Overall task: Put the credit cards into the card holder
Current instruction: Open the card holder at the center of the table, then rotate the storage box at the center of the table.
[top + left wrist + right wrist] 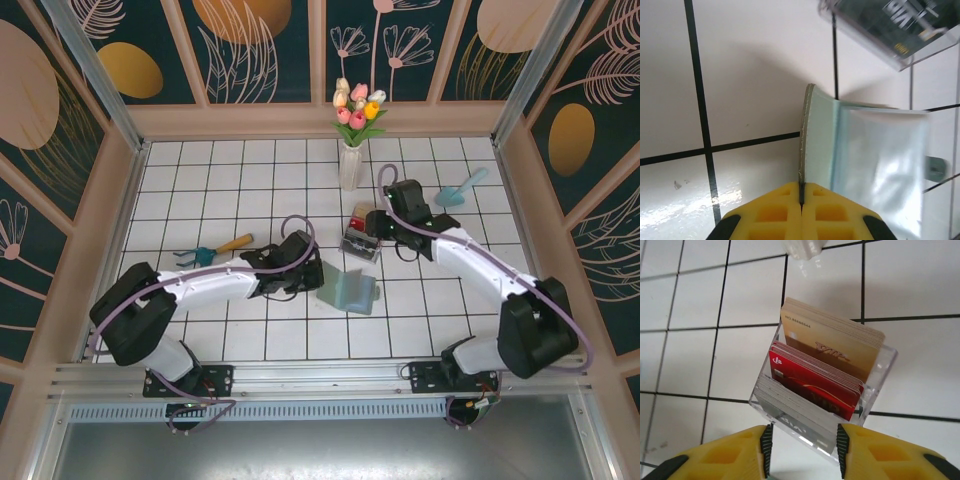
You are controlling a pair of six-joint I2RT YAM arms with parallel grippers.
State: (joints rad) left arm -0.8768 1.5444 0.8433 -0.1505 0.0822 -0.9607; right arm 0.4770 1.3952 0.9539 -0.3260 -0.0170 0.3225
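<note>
Top: card holder point(350, 292) mid-frame on tiled desk point(230, 170), L pincer point(310, 268) at its left edge. R pincer point(375, 222) by clear box point(360, 245), just above.
L wrist: L pincer point(801, 195) clamped on card holder point(817, 145) edge, bottom centre.
R wrist: R pincer point(802, 445) apart, bottom. Credit cards point(815, 382) (tan, red, grey) upright in clear box point(882, 367), mid-frame.

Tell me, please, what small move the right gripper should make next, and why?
Probably ease the right gripper down and close on a card from the grey stack: its jaws stand open just over that stack in the clear box, while the left gripper, shut on the card holder, holds it open.
</note>
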